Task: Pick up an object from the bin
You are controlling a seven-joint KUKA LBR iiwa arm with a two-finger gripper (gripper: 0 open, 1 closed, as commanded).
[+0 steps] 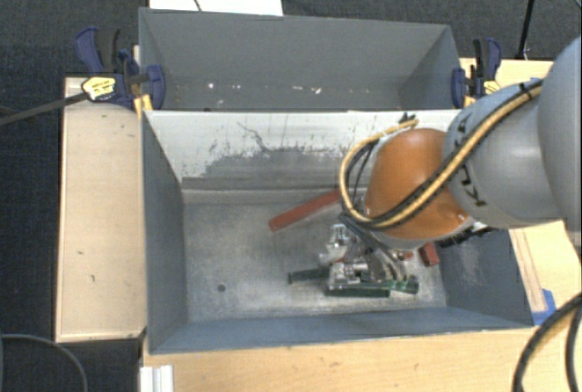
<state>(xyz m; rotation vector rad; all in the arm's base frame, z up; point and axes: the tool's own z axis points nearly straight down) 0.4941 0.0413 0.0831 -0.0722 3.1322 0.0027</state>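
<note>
The fingers [344, 261] are down at the front middle of the grey bin [227, 290]; I cannot tell whether they are spread or pressed together. To their upper left lies a red-brown strip [305, 210]. Right under them lies a dark green flat piece [364, 287], and to the right a small red bit [428, 256].

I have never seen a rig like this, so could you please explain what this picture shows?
This is one picture from a camera looking down, slightly from the side, into a grey metal bin. The big grey shape on the right is a robot arm; the orange dome is a cover on its wrist, with cables looped round it. Beneath that is its gripper, the grasping part, down near the bin floor, right of centre. It is over a small cluster: a flat dark green piece and a thin dark rod. A reddish-brown strip lies just behind, toward the back wall. Whether anything is held, I cannot tell.
</note>
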